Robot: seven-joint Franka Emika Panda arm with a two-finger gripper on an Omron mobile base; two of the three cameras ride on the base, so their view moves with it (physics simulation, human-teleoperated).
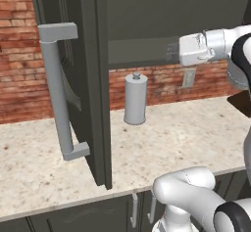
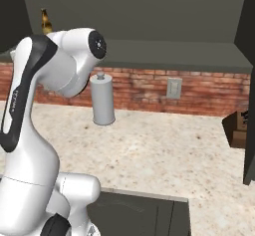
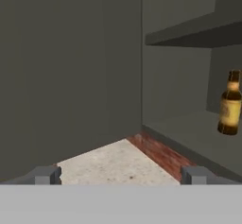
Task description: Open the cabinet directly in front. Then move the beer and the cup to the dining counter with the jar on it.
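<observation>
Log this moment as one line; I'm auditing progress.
dark grey-green wall cabinet: doors open | slim brown glass beer bottle: upright on shelf | end effector: open, empty, bottle off to one side

No words, brand names, numbers or signs can be read in any of the views. The beer (image 3: pixel 230 104), standing at about three o'clock in the hand view on a shelf of the cabinet (image 3: pixel 189 76), carries a yellowish label, but whatever is printed on it is too blurred to make out. The brown box (image 2: pixel 239 128) at about three o'clock in the right base view shows a small dark mark that cannot be read either.
</observation>
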